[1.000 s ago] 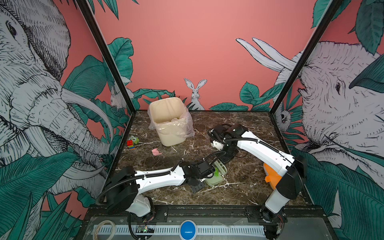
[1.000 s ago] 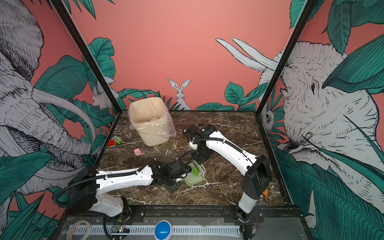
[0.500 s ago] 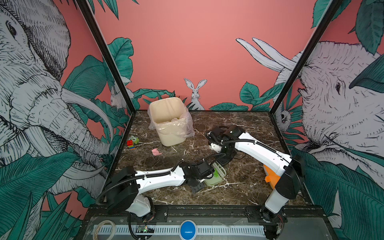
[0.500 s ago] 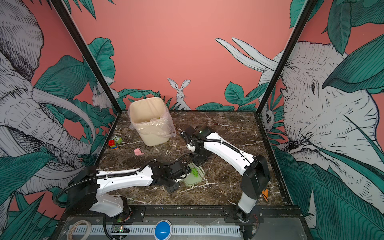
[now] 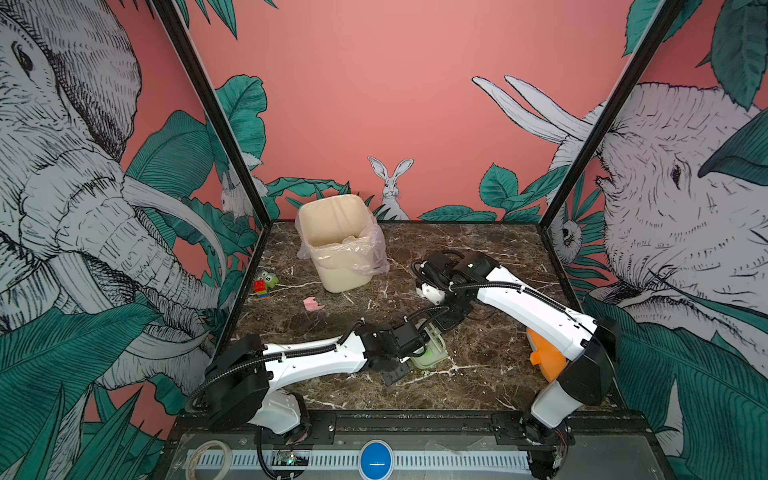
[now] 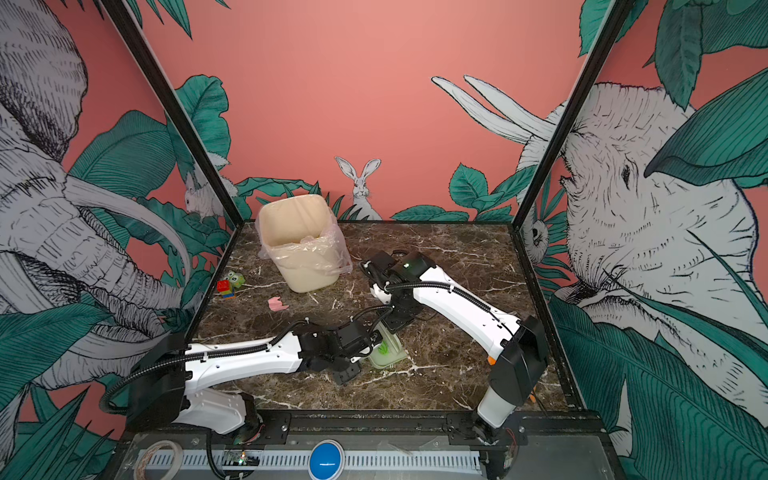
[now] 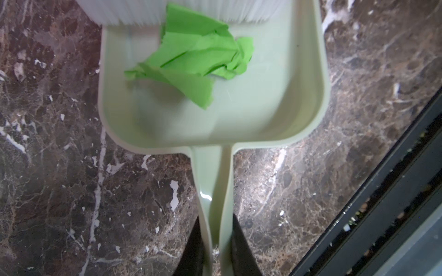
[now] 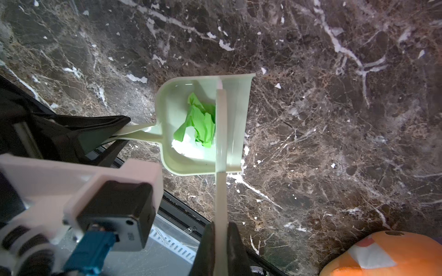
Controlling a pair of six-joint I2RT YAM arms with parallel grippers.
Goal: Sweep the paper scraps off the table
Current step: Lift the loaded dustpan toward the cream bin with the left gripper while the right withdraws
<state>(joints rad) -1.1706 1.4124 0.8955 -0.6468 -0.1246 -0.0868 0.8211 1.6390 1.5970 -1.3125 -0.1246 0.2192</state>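
A pale green dustpan (image 5: 433, 356) (image 6: 390, 355) lies on the dark marble table (image 5: 494, 374), near the front middle. My left gripper (image 7: 216, 239) is shut on its handle. A crumpled bright green paper scrap (image 7: 198, 59) (image 8: 201, 124) sits inside the pan. My right gripper (image 8: 221, 239) is shut on the thin handle of a brush (image 8: 220, 133), whose white bristles (image 7: 191, 12) stand at the pan's open mouth against the green scrap. A pale pink scrap (image 5: 312, 304) (image 6: 277, 304) lies alone on the table, behind the left arm.
A cream bin with a clear liner (image 5: 336, 245) stands at the back left. Red-and-green toy blocks (image 5: 264, 284) sit by the left edge. An orange fish toy (image 5: 544, 357) (image 8: 382, 255) lies under the right arm. The black frame (image 7: 382, 191) runs close to the pan.
My right arm has shifted slightly to the left with the brush at the dustpan's mouth. The left arm and the dustpan have stayed about where they were.
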